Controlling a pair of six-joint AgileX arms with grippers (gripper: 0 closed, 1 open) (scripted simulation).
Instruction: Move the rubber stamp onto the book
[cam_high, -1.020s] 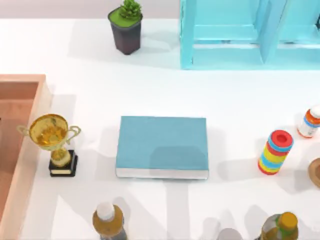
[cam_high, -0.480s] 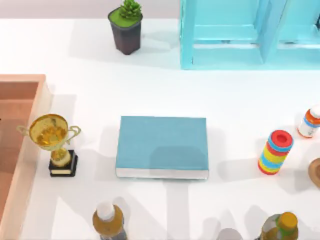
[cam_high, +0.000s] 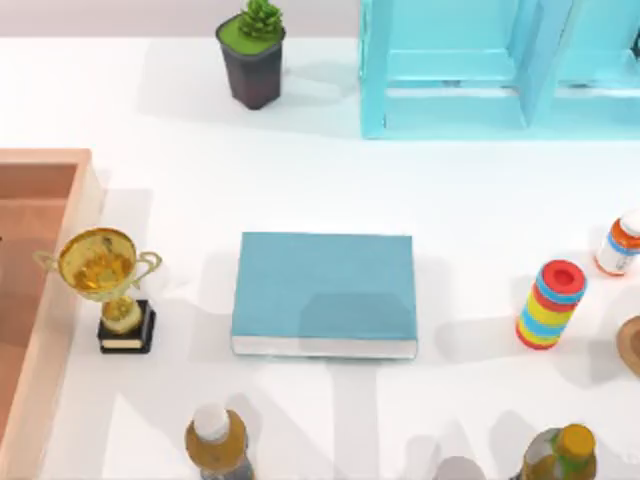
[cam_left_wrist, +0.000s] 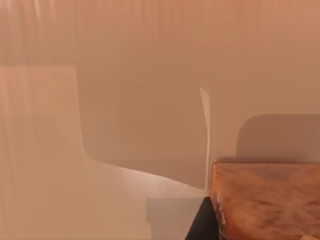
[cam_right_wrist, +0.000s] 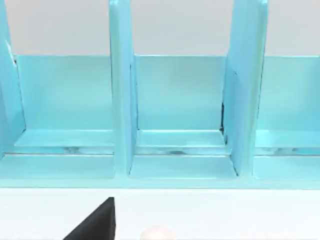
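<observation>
Book (cam_high: 324, 288) lies flat at table (cam_high: 470, 200) centre, cover bare, so nothing's placed yet. We can pick out the rubber stamp by the left gripper; brown bit at right edge (cam_high: 630, 345) is too cut off to call. Striped cylinder (cam_high: 549, 304) and small bottle (cam_high: 617, 243) sit to the right, trophy (cam_high: 103, 275) left. Tool state: can't tell for either arm. Whole task remains.

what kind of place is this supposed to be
Probably a rendered tabletop test scene rather than a real room: a plain white table scattered with unrelated props, such as a teal book, a gold trophy and a light-blue shelf unit.
</observation>
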